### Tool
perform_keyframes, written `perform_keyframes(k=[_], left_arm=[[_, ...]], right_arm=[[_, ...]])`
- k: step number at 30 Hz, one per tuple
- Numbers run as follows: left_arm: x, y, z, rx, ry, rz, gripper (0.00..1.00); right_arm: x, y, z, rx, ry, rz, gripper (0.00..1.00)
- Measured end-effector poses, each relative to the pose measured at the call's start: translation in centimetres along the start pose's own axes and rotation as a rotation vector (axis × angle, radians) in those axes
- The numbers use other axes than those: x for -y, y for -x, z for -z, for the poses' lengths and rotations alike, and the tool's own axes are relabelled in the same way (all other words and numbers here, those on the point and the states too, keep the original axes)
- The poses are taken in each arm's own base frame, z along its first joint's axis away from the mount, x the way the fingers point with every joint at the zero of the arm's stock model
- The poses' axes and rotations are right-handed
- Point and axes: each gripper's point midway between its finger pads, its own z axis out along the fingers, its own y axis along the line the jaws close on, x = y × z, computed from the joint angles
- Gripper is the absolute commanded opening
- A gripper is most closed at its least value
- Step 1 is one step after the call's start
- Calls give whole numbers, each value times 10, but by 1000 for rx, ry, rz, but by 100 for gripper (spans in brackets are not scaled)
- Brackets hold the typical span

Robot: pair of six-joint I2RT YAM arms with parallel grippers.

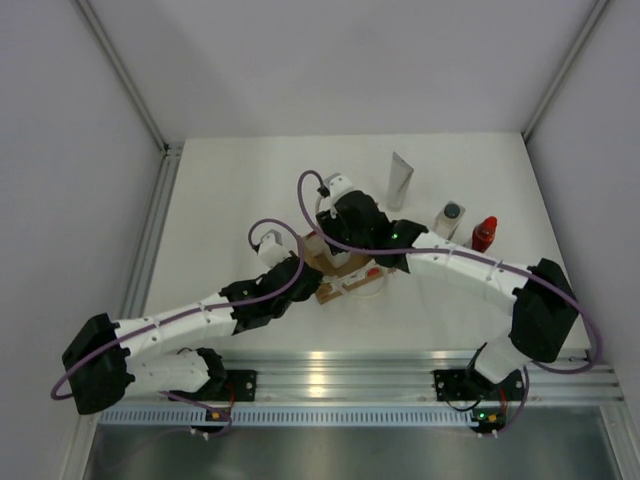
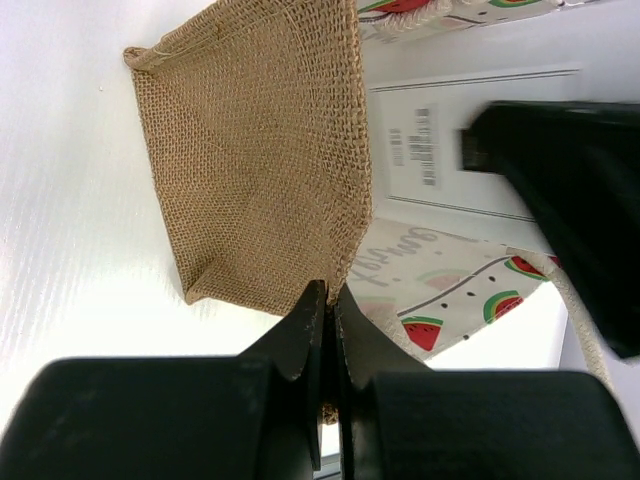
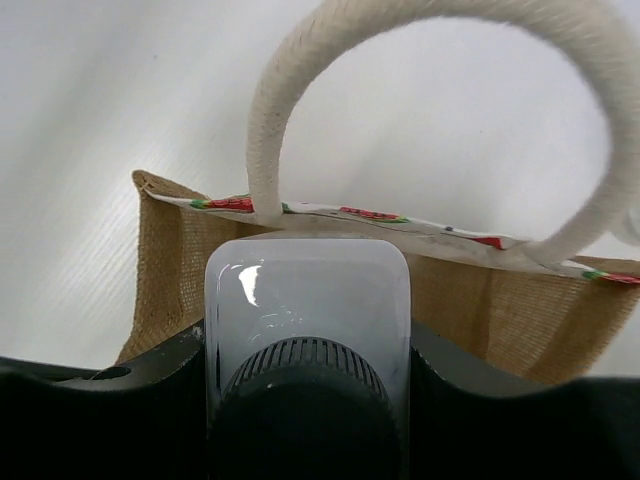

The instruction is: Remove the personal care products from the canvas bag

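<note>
The right fingers [image 3: 305, 380] clamp the clear bottle [image 3: 305, 290] at the canvas bag's [image 2: 260, 170] mouth. The left fingers [image 2: 330, 315] pinch shut on its burlap edge. 3 products stand near each other on the counter [image 1: 250, 180]. Best lift straight out, clear of the rope handle [image 3: 430, 50], with the bag pinned.

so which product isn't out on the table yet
The clear bottle with the dark cap, gripped in the right tool at the canvas bag; the white tube, grey-capped bottle and red bottle are out on the table.
</note>
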Motion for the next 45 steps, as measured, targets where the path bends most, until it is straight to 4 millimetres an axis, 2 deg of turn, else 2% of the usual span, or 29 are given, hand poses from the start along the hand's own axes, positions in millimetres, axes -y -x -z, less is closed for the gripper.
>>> perform_keyframes(k=[3,6,9,11,14,15,19,21,24,27,30,38,42,45], left_arm=[[0,0,1,0,-1,0,0],[0,0,1,0,0,-1,8],[-1,0,1,0,0,-7,23],[-1,1,1,2,2,-14,37],[-3,2,2,4,6,-21,50],[-3,2,2,4,7,-25,56],[-3,4,5,6,2,-46,71],[-3,5,6,8,-4,-59,82],[-1,7,9,10,-13,-77,89],[5,10,12,12,-27,-103,96],[17,15,16,12,-55,-133,98],[49,26,31,6,-148,-204,98],[59,33,40,14,-181,-260,98],[67,43,46,35,-184,-301,98]], right_arm=[[4,15,18,43,-2,-11,0],[9,26,35,61,-7,-17,0],[15,33,53,69,-17,-22,0],[22,39,68,78,-31,-27,0],[36,53,93,110,-57,-44,0],[43,59,104,130,-71,-55,0],[84,75,145,207,-149,-110,0],[108,77,163,235,-206,-144,0],[143,72,183,261,-289,-195,0],[165,51,190,242,-353,-218,0],[170,22,179,175,-368,-222,0],[164,-89,127,-77,-328,-255,0],[154,-121,112,-131,-283,-271,0],[149,-138,103,-160,-262,-280,0]])
